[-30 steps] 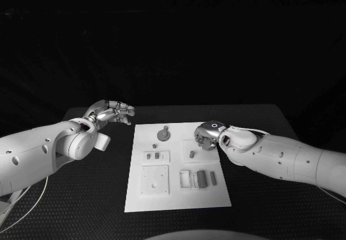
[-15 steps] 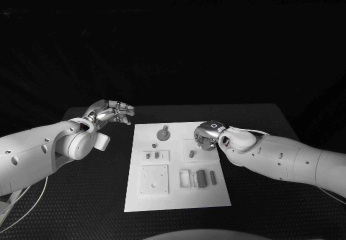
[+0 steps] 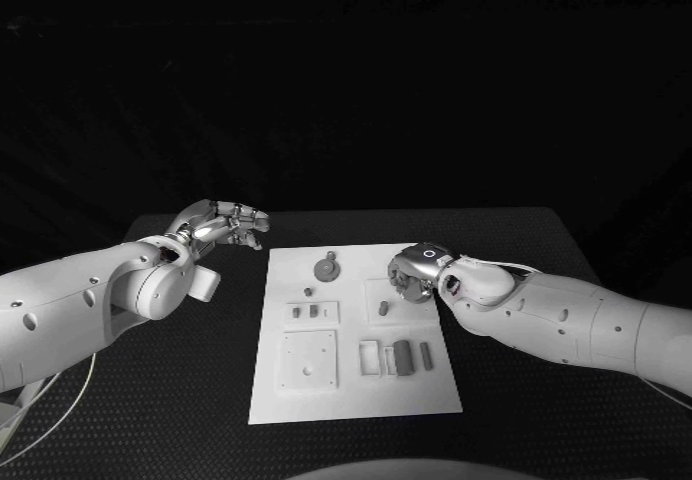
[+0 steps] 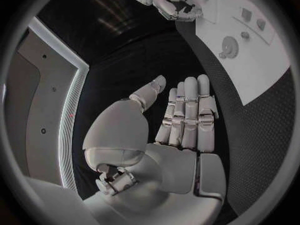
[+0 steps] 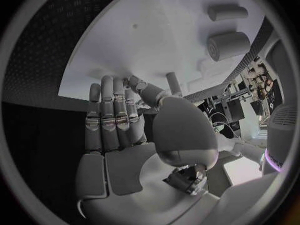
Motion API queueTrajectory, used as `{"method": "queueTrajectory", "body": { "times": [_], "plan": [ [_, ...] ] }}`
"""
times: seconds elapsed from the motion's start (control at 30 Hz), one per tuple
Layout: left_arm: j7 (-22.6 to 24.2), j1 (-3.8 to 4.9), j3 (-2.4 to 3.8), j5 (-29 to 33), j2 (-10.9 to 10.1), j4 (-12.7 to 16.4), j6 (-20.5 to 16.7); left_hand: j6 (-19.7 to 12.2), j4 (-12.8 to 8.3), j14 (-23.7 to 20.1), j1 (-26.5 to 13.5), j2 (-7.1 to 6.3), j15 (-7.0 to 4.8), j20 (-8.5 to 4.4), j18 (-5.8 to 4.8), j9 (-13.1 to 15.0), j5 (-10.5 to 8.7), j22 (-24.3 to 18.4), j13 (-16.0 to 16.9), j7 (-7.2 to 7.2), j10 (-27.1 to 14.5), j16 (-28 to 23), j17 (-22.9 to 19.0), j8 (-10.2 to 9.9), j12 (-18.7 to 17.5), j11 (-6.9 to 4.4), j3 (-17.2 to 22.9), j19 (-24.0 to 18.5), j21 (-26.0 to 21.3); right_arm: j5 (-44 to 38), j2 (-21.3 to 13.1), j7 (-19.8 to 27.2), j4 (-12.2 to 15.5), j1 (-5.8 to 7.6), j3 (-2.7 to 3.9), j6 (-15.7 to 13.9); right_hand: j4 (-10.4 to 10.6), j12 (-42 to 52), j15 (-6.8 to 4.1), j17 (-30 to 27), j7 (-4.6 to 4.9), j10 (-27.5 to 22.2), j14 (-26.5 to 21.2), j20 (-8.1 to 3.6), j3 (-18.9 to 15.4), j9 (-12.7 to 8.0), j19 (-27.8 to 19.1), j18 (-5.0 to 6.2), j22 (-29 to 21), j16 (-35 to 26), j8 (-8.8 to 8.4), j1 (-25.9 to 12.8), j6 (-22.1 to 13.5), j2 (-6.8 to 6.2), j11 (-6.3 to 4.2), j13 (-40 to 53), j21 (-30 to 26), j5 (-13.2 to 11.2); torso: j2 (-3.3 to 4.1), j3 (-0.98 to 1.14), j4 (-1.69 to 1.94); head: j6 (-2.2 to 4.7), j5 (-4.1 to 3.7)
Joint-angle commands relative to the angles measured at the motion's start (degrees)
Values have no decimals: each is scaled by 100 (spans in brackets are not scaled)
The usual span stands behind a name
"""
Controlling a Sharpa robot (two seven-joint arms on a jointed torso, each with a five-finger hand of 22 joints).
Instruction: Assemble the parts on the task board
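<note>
Open black table around the task board (near half unobstructed); right hand crowding far right edge, left hand off board.

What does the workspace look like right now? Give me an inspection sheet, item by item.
Surface: black table, textured top.
Job's things: white task board lies mid-table; round part at its far end, small parts in a group nearer the robot.
Clutter: nothing seen.
Hands: left hand off the board beside its far left corner, fingers extended, holding nothing; right hand over the board's right edge, fingers curled, holding nothing.
Cables: a thin cable under the left arm.
Surroundings: dark.
</note>
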Motion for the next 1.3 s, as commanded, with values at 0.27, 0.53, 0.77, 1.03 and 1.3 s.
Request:
{"method": "queueTrajectory", "body": {
  "times": [0.27, 0.53, 0.77, 1.03, 1.3],
  "plan": [
    [50, -1, 3, 38, 7, 0, 27, -41, 3, 28, 16, 50, 5, -7, 64, -6, -17, -9, -10, -5, -19, -28, 10, -37, -31, -2, -44, 29, -31, -74, -55, -97, 43, -36, -9, 121, 3, 27, 0, 16, 7, 45, 54, -15, 52, 29, 47, 76, 11, 22, 38, -1, 43, 18, -7, 18, 26, 16, 0, -3, 6, 1, 4],
    [53, -2, 3, 38, 10, -6, 26, -41, 4, 28, 17, 51, 5, -6, 64, -7, -18, -12, -11, -4, -20, -31, 13, -37, -31, -1, -46, 29, -31, -74, -38, -85, 25, -24, 14, 95, 3, 25, -2, 22, 6, 46, 57, -17, 57, 39, 53, 76, 14, 19, 40, 0, 42, 15, -9, 26, 23, 17, 2, 0, 0, 8, 12],
    [55, -3, 3, 38, 14, -14, 28, -43, 5, 29, 17, 50, 6, -5, 64, -7, -18, -16, -12, -4, -21, -34, 16, -38, -32, -1, -48, 30, -31, -74, -26, -79, 1, -21, 17, 98, 2, 22, -2, 26, 6, 45, 58, -18, 62, 47, 56, 76, 16, 16, 41, 1, 40, 13, -9, 32, 19, 17, 2, 1, 1, 8, 9],
    [52, -3, 3, 38, 19, -33, 25, -45, 5, 29, 17, 50, 6, -4, 64, -8, -18, -19, -14, -2, -24, -37, 18, -39, -33, 0, -51, 29, -31, -54, -32, -81, 52, 20, 48, 92, 2, 21, -3, 30, 5, 47, 61, -19, 65, 54, 59, 76, 19, 13, 42, 1, 40, 10, -10, 39, 17, 17, 0, 1, 4, 15, 9],
    [47, -3, 4, 38, 28, -38, 33, -50, 4, 29, 19, 48, 7, -4, 64, -9, -17, -23, -16, -1, -28, -41, 22, -42, -36, 1, -53, 29, -32, -54, -67, -96, 125, 135, 124, 84, 2, 21, -5, 37, 4, 51, 66, -21, 68, 65, 65, 76, 23, 12, 45, 0, 41, 5, -12, 48, 14, 17, 0, -5, 2, 20, 8]
  ]
}}
